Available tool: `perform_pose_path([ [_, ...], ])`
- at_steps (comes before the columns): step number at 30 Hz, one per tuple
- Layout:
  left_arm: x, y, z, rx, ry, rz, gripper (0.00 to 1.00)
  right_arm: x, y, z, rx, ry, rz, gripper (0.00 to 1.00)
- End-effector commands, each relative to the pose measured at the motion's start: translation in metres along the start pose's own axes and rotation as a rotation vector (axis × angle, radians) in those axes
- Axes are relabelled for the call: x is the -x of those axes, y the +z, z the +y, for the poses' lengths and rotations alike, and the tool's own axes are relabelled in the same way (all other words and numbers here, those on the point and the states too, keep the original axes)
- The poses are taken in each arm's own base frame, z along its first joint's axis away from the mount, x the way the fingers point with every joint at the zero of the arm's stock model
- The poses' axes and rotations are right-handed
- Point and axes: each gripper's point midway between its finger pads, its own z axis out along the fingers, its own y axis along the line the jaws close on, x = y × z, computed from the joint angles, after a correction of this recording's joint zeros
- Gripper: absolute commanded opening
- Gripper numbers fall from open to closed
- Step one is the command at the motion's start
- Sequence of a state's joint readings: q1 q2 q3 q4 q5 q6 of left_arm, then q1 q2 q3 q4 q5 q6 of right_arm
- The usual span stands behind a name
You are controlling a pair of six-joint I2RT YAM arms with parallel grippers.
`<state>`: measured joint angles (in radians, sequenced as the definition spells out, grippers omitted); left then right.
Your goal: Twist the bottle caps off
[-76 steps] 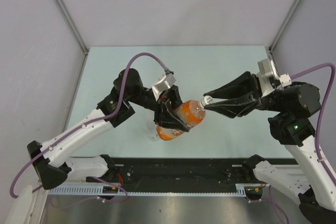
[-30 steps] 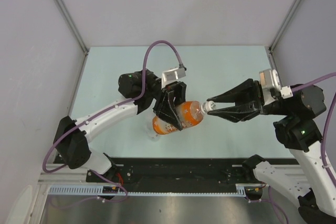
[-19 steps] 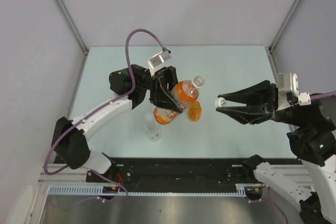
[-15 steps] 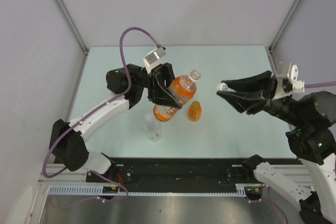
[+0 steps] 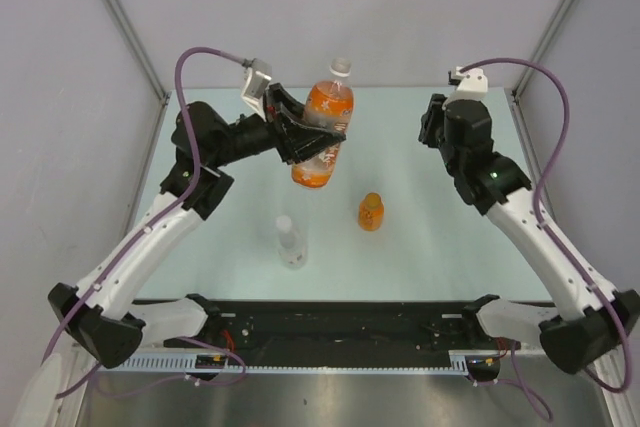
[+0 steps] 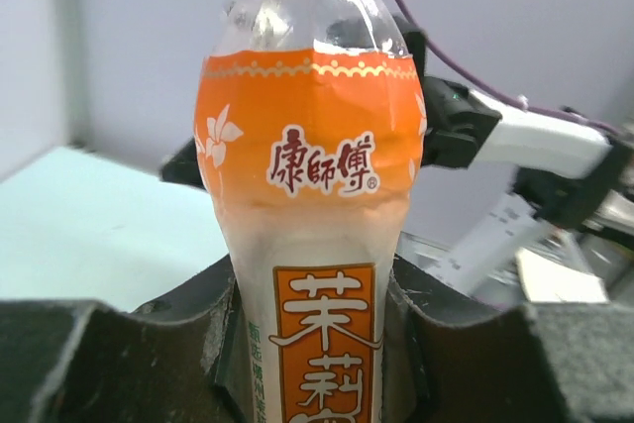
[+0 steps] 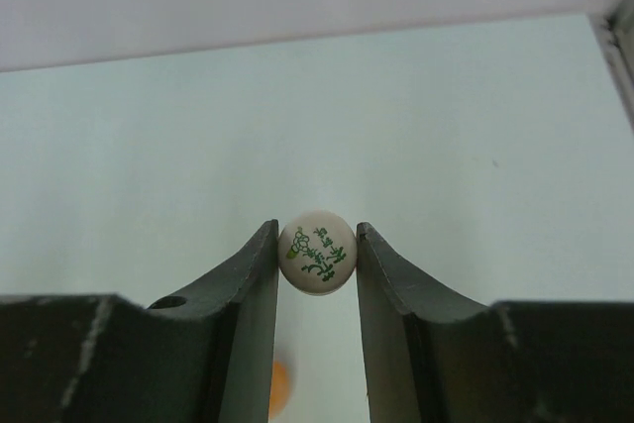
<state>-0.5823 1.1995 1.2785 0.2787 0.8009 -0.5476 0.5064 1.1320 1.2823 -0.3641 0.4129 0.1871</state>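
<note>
- Across the floor of the cell lies a pale green table [image 5: 440, 237], smooth and matte, with a black rail [image 5: 340, 332] along its near edge where the arms are bolted.
- Plain grey walls [image 5: 350, 7] close in the left, back and right sides, and slim metal posts [image 5: 120, 17] run up the two back corners.
- Toward the back left, the left gripper [image 5: 300, 137] is clamped around the lower body of the tall orange bottle [image 5: 322, 127], holding it off the table with its neck pointing toward the back wall.
- From the left wrist, the black fingers [image 6: 223, 344] press both sides of the label, and the clear shoulder rises above the orange band.
- At the back right, the right gripper [image 7: 315, 230] points nearly level over the table, its jaws pinched on the white cap [image 7: 317, 255], whose top bears green print.
- Seen from above, that gripper is partly hidden behind its own wrist.
- Near the table's middle the short orange bottle [image 5: 371, 212] stands upright with its orange cap on.
- Left of it and nearer the rail stands the clear bottle [image 5: 290, 240], also capped, well apart from both grippers.
- Purple cables [image 5: 205, 55] loop above each arm.
</note>
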Motion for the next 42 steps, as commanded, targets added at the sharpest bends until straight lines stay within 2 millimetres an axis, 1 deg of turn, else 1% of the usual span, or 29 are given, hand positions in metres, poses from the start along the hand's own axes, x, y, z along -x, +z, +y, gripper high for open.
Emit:
perform_pose_path([
  [1,0.02,-0.019,0.026,0.271,0.144,-0.044,0.0,-0.02,0.039,-0.067,-0.284,0.18,0.011,0.0],
  [2,0.021,-0.022,0.027,0.294,0.155,-0.049,0.0,-0.031,0.048,-0.072,-0.292,0.203,0.036,0.0],
  [3,0.027,-0.029,0.028,0.344,0.181,-0.07,0.0,-0.045,0.064,-0.078,-0.306,0.224,0.065,0.0],
  [4,0.028,-0.031,0.028,0.363,0.194,-0.077,0.0,-0.063,0.075,-0.089,-0.322,0.238,0.102,0.0],
  [5,0.027,-0.035,0.031,0.391,0.198,-0.077,0.0,-0.069,0.084,-0.091,-0.327,0.262,0.104,0.0],
  [6,0.028,-0.036,0.029,0.4,0.217,-0.078,0.0,-0.093,0.099,-0.097,-0.353,0.253,0.155,0.0],
  [7,0.033,-0.04,0.031,0.436,0.231,-0.1,0.0,-0.101,0.106,-0.101,-0.362,0.252,0.173,0.0],
  [8,0.027,-0.043,0.033,0.459,0.224,-0.079,0.0,-0.11,0.114,-0.103,-0.367,0.249,0.184,0.0],
  [9,0.023,-0.044,0.033,0.469,0.238,-0.069,0.0,-0.131,0.125,-0.107,-0.385,0.235,0.228,0.0],
  [10,0.027,-0.049,0.035,0.508,0.25,-0.086,0.0,-0.138,0.13,-0.108,-0.385,0.226,0.243,0.0],
  [12,0.022,-0.053,0.038,0.534,0.258,-0.08,0.0,-0.153,0.141,-0.11,-0.391,0.204,0.262,0.0],
  [13,0.023,-0.056,0.039,0.552,0.26,-0.087,0.0,-0.169,0.148,-0.114,-0.408,0.193,0.292,0.0],
  [14,0.021,-0.059,0.04,0.559,0.264,-0.09,0.0,-0.173,0.153,-0.114,-0.405,0.191,0.293,0.0],
  [15,0.02,-0.06,0.041,0.569,0.265,-0.091,0.0,-0.179,0.155,-0.115,-0.408,0.188,0.303,0.0],
  [16,0.018,-0.062,0.044,0.581,0.267,-0.091,0.0,-0.192,0.16,-0.117,-0.417,0.18,0.326,0.0],
  [18,0.018,-0.064,0.044,0.585,0.269,-0.093,0.0,-0.203,0.166,-0.119,-0.419,0.187,0.34,0.0],
  [19,0.016,-0.064,0.045,0.586,0.267,-0.086,0.0,-0.213,0.169,-0.12,-0.424,0.183,0.358,0.0],
  [22,0.015,-0.063,0.044,0.581,0.263,-0.084,0.0,-0.228,0.174,-0.122,-0.43,0.186,0.386,0.0],
  [23,0.014,-0.062,0.043,0.577,0.257,-0.083,0.0,-0.239,0.177,-0.124,-0.436,0.184,0.414,0.0],
  [24,0.013,-0.062,0.044,0.577,0.254,-0.08,0.0,-0.24,0.18,-0.124,-0.431,0.194,0.419,0.0],
  [25,0.012,-0.062,0.044,0.575,0.252,-0.077,0.0,-0.246,0.181,-0.125,-0.433,0.195,0.438,0.0],
  [26,0.011,-0.061,0.044,0.575,0.25,-0.074,0.0,-0.258,0.183,-0.125,-0.44,0.187,0.467,0.0],
  [27,0.009,-0.061,0.046,0.575,0.246,-0.067,0.0,-0.256,0.188,-0.125,-0.442,0.189,0.465,0.0],
  [29,0.007,-0.061,0.047,0.581,0.241,-0.062,0.0,-0.266,0.19,-0.128,-0.456,0.177,0.493,0.0],
  [37,0.004,-0.063,0.048,0.581,0.246,-0.065,0.0,-0.272,0.199,-0.129,-0.46,0.176,0.521,0.0],
  [39,0.003,-0.062,0.048,0.58,0.247,-0.063,0.0,-0.276,0.2,-0.128,-0.456,0.177,0.536,0.0],
  [40,0.002,-0.062,0.049,0.579,0.246,-0.06,0.0,-0.283,0.199,-0.129,-0.462,0.174,0.56,0.0],
  [42,0.001,-0.061,0.048,0.577,0.243,-0.058,0.0,-0.286,0.201,-0.129,-0.459,0.179,0.571,0.0],
])
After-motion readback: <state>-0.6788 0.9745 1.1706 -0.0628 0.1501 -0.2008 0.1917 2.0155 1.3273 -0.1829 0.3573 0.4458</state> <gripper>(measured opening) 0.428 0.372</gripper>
